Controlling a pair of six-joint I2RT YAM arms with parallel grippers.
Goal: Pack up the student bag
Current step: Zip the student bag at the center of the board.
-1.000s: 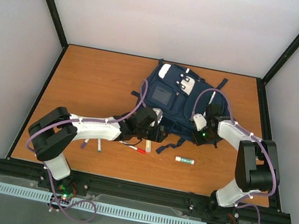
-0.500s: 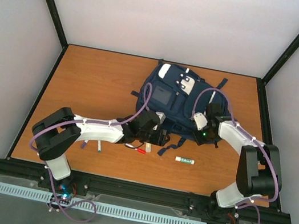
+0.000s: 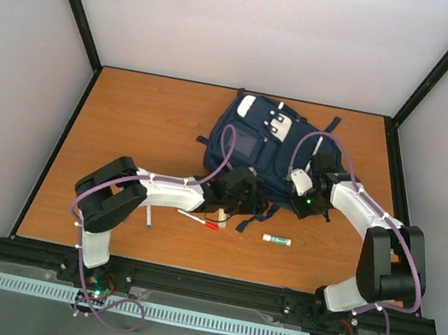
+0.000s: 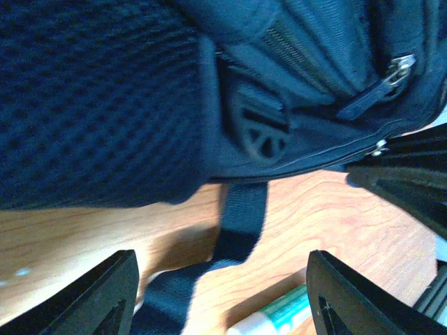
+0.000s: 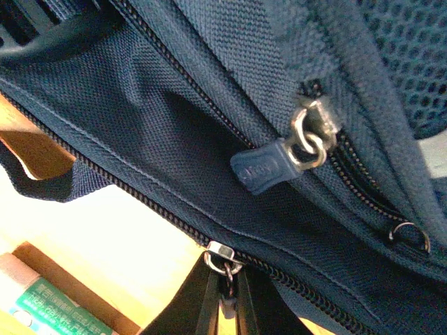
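A reddish-brown wooden desk (image 3: 127, 124) is sitting inside a white-walled enclosure with black corner posts. The student bag (image 3: 267, 145) is lying flat toward the far side of the desk, right of centre. Its navy front is facing up, its white patches are pointing at the back wall, and dark straps are trailing off its edges.

The left arm is reaching in from the near left, and the left claw (image 4: 220, 255) is hovering low at the bag's near edge. Its fingers are standing wide apart and gripping nothing. A dark strap (image 4: 241, 216) is running over the wood between them. Beyond it, the bag's mesh panel (image 4: 91, 105) and a plastic buckle (image 4: 260, 131) are filling most of the wrist view. A green-and-white glue stick (image 4: 272, 317) is peeking in at the bottom.

The right arm is bending in from the near right, and the right claw (image 5: 225, 296) is sitting against the bag's near right side. Its fingers are pinching together on a small dark zipper pull (image 5: 225, 276), which is hanging from a silver slider on the lower zipper. Higher up, a blue rubber tab (image 5: 260, 169) is dangling from a second slider, apart from the claw.

On the bare wood near the bag, a red-capped marker (image 3: 254, 222) is lying at an angle with the glue stick just to its right. That marker is lying just in front of the left forearm. A pale pen (image 3: 148, 220) is resting close to that arm's elbow.
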